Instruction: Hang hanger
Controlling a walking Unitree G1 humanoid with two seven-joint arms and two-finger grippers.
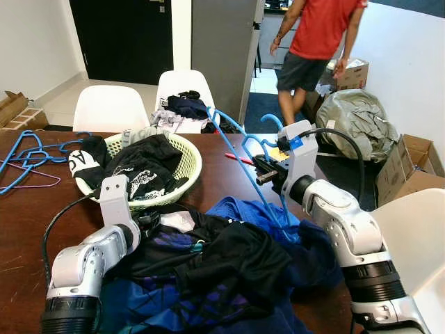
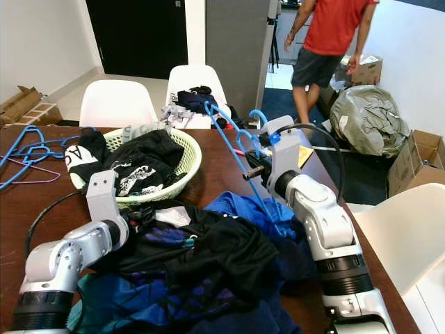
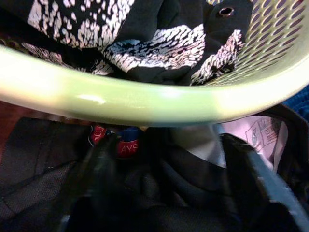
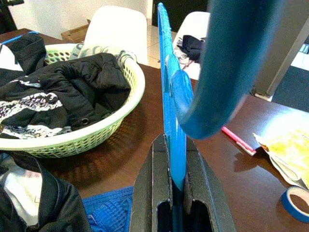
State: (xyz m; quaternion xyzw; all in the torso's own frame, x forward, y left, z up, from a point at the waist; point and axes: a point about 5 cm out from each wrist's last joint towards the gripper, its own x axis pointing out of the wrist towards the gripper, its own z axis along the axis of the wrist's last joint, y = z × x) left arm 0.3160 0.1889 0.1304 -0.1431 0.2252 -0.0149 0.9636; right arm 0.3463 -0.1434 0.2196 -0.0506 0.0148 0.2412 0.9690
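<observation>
Right end effector (image 4: 173, 193) is clenched on a blue hanger (image 1: 240, 149), its 2 black fingers (image 4: 147, 193) pinching the plastic edge-on above the dark wooden counter (image 1: 215, 174); the hanger rises over the heap of black and blue clothes (image 1: 222, 264), its lower end sunk into the blue cloth. Left end effector (image 3: 164, 193) lies low in that heap, fingers spread apart (nothing between them but dark cloth), just beside the rim of the green basket (image 1: 188, 163). A red and blue tag (image 3: 118, 142) peeks out under the rim, its letters cut off and unreadable. A pale care label (image 3: 253, 137) carries print too blurred to read. More hangers (image 1: 28, 156) lie tangled at the counter's far left. A person (image 1: 316, 49) in a red shirt stands behind, head cropped off.
</observation>
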